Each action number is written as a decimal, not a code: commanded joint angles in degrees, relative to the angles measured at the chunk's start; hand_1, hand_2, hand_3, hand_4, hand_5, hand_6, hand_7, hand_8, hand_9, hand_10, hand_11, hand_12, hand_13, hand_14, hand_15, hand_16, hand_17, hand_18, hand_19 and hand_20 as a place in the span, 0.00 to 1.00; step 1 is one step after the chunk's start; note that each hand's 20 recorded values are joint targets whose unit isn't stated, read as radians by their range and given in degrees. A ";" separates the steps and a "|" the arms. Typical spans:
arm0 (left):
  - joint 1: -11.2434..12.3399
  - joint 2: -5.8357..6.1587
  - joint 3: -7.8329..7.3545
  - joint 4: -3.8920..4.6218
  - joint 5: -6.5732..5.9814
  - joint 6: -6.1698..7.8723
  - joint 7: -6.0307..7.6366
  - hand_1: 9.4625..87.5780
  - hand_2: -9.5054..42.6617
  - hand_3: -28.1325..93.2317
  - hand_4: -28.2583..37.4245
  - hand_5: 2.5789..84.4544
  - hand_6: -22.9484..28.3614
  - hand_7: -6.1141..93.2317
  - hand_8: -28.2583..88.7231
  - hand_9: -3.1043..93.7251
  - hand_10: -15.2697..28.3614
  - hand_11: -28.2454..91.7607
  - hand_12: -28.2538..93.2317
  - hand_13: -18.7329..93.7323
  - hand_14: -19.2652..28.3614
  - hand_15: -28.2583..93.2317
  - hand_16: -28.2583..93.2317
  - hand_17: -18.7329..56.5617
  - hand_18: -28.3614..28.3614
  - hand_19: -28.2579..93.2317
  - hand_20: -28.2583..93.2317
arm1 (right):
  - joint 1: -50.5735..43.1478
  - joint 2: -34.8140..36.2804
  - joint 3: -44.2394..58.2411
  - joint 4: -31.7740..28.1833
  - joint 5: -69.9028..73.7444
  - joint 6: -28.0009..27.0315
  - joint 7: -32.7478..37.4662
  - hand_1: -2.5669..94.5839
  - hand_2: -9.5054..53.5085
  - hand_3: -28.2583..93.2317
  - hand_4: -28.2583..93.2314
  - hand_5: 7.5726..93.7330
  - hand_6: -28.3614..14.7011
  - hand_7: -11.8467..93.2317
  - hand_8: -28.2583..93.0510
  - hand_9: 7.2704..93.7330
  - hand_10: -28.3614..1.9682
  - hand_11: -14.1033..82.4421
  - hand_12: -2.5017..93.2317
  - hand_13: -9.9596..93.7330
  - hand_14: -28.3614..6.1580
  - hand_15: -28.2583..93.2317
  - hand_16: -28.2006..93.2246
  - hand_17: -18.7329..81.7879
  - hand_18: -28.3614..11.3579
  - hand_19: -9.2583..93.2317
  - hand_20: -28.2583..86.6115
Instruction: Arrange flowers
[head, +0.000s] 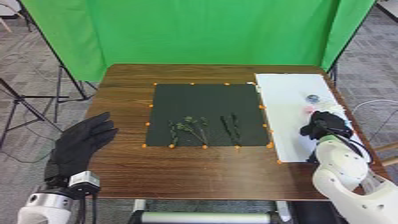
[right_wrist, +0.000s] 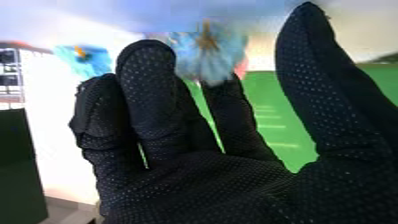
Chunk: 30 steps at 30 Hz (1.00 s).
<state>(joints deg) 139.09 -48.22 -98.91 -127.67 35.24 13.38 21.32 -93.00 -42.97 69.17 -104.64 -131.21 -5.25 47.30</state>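
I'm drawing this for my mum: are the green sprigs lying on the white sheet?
No, the green sprigs lie on the black mat, to the left of the white sheet.

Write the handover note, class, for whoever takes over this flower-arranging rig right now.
Left robot hand: open, at the left edge of the table.
Right robot hand: open, by the flowers on the white sheet.
Flowers: a blue one and a pink one among them.
Done: green sprigs and slim stems lie on the dark mat.
Left: probably adding flowers to the greenery.
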 joint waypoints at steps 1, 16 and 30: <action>0.42 -0.39 -0.14 0.03 0.23 -0.51 -0.33 0.22 0.27 0.91 0.11 0.48 0.68 0.24 0.15 0.41 0.83 0.52 0.31 0.37 0.97 0.73 0.12 0.12 0.88 0.72 0.28 | 0.04 -0.06 -1.01 1.80 0.12 2.27 2.25 0.40 0.03 0.92 0.03 0.54 0.46 0.27 0.15 0.57 0.27 0.35 0.21 0.71 0.46 0.87 0.36 0.62 0.23 1.00 0.49; 0.75 -0.25 -0.40 -0.05 0.18 -0.42 -0.27 0.22 0.27 0.91 0.11 0.48 0.68 0.24 0.15 0.41 0.83 0.51 0.31 0.37 0.97 0.73 0.12 0.12 0.88 0.72 0.28 | 2.56 1.15 -7.10 2.65 -7.50 14.70 2.75 0.63 0.00 0.85 0.00 0.82 0.60 0.34 0.27 0.96 0.64 0.26 0.37 0.89 0.67 0.77 0.41 0.76 0.32 1.00 0.50; 5.34 -0.23 -4.37 -1.30 -0.57 0.85 0.46 0.22 0.27 0.91 0.11 0.48 0.68 0.24 0.15 0.41 0.83 0.52 0.31 0.37 0.97 0.73 0.12 0.12 0.88 0.72 0.28 | 18.33 -1.20 -21.13 -5.30 -6.32 19.08 -3.69 0.62 0.00 0.86 0.00 0.86 0.61 0.32 0.28 0.99 0.66 0.31 0.37 0.93 0.70 0.77 0.42 0.79 0.32 1.00 0.53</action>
<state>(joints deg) 141.18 -48.24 -101.31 -128.07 35.20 13.46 21.36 -85.45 -41.30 55.23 -105.47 -138.47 12.48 48.70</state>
